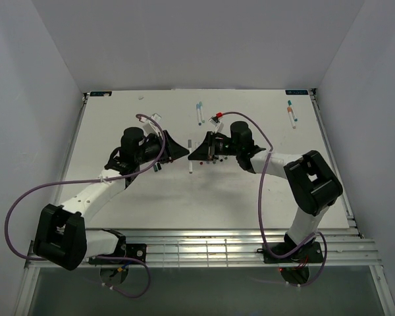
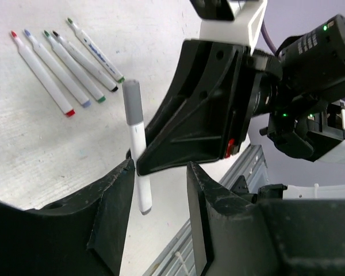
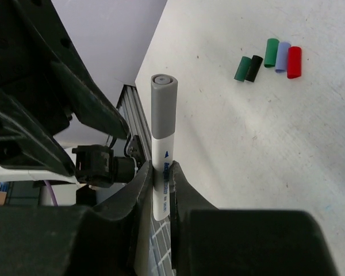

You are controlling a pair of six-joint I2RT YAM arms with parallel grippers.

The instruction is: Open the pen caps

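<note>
The right gripper point(image 3: 161, 171) is clenched on the white pen point(image 3: 162, 198) at its barrel. The grey cap point(image 3: 163, 109) juts past its fingertips, crosswise to the fingers. The left gripper point(image 2: 159, 168) faces it with jaws parted and empty, the cap just beyond its tips.

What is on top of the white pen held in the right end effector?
A grey cylindrical plastic cap sits on the upper end of the thin white plastic pen. The pen's tip under this cap is covered and cannot be seen.

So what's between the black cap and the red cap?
A green cap and a pale blue cap, lying side by side, seen in the right wrist view.
</note>
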